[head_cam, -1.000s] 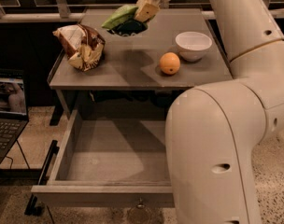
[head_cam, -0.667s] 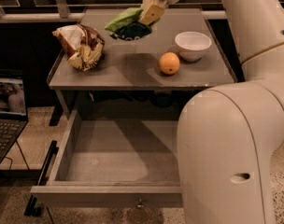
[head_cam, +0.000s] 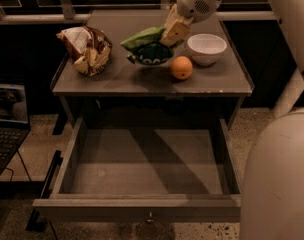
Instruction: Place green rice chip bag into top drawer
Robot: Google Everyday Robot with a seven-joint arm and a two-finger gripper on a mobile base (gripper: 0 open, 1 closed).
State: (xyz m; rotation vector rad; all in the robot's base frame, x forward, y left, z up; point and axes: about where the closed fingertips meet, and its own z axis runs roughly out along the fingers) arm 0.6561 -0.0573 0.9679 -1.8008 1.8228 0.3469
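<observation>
The green rice chip bag hangs in the air over the middle of the grey table top, light green on top and dark green beneath. My gripper comes down from the upper right and is shut on the bag's right end. The top drawer stands pulled out below the table, wide and shallow with a bare grey bottom and a small metal pull at its front. The bag is above the table, behind the drawer's opening.
A brown-and-white snack bag lies on the table's left side. An orange and a white bowl sit on the right. A laptop stands at the left edge. My arm's large white body fills the right foreground.
The gripper has carried the green bag forward and lower over the table, towards the front edge. The camera view has not shifted. The other objects have not moved.
</observation>
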